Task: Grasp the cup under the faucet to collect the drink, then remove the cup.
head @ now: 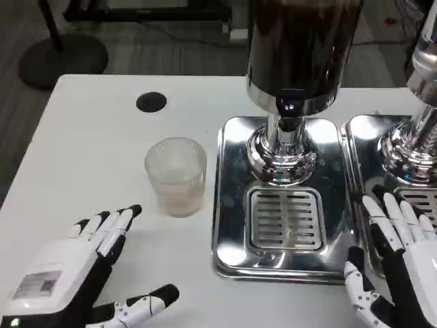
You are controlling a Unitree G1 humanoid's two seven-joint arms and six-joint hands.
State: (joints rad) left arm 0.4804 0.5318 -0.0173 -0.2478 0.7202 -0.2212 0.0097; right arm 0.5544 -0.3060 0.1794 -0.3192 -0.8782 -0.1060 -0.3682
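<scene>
Bare table (102,157) between left hand (75,273) fingertips and cup (176,175). Beyond right hand (399,263) fingers: dispenser tray (232,253), faucet (289,113) overhead; clearance beneath it seems tight.

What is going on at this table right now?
A humanoid robot faces a drink dispenser. A clear ribbed cup stands on the white table, left of the dispenser's steel drip tray, not under the faucet. The left hand is open near the cup; the right hand is open beside the tray. Neither holds anything.

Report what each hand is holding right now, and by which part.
Nothing is held. The left hand lies open near the cup, not touching it; the right hand is open by the drip tray.
</scene>
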